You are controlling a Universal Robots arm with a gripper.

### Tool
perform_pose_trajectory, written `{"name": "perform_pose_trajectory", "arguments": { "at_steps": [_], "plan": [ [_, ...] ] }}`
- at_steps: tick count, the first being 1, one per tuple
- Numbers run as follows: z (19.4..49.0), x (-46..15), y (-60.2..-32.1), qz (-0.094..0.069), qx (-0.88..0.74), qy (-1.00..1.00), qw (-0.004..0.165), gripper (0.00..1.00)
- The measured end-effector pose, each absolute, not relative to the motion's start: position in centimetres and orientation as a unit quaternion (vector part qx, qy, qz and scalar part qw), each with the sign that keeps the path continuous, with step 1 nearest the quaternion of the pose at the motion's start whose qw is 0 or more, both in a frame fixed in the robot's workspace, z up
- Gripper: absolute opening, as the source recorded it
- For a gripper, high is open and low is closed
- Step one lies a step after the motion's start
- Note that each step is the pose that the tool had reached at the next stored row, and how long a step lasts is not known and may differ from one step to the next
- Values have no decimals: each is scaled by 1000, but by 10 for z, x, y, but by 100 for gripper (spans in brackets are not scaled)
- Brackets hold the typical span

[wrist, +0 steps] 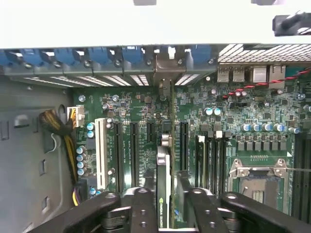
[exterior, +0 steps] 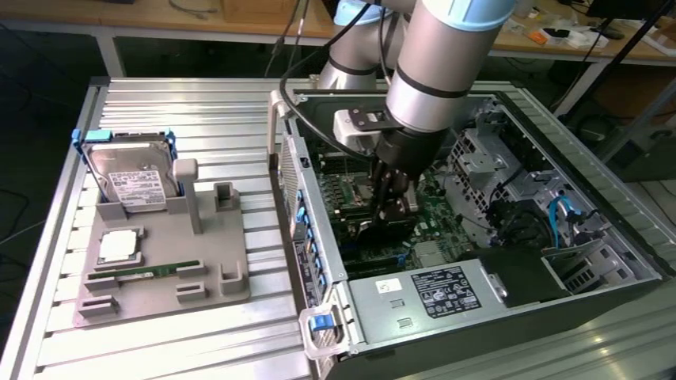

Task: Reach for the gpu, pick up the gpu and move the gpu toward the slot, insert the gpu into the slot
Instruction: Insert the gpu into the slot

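Gpu (wrist: pixel 164 187) stands edge-on in the lower middle of the wrist view, between the two closing fingers of the gripper (wrist: pixel 165 206), not yet gripped — its long axis runs straight up the frame toward the metal bracket bay. It sits low among the motherboard's (wrist: pixel 214 104) connector strips, directly below the gripper; whether it is fully seated I cannot tell. In the exterior view the gripper (exterior: pixel 389 207) reaches down inside the open computer case (exterior: pixel 591 229), centre frame.

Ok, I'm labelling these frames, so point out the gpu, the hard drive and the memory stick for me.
gpu (wrist: pixel 164 194): wrist view, on its upper edge between the jaws.
hard drive (exterior: pixel 134 176): exterior view, on its white label.
memory stick (exterior: pixel 148 271): exterior view, on the middle of its green strip.
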State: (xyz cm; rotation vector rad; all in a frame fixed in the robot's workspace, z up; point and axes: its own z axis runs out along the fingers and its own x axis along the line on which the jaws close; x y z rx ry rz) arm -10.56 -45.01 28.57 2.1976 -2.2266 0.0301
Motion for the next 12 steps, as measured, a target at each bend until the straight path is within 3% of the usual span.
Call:
{"name": "perform_pose_trajectory", "arguments": {
  "at_steps": [3,12],
  "plan": [
    [289,-106,-450,10,702,-712,7,14],
    [290,-106,-450,10,702,-712,7,11]
  ]
}}
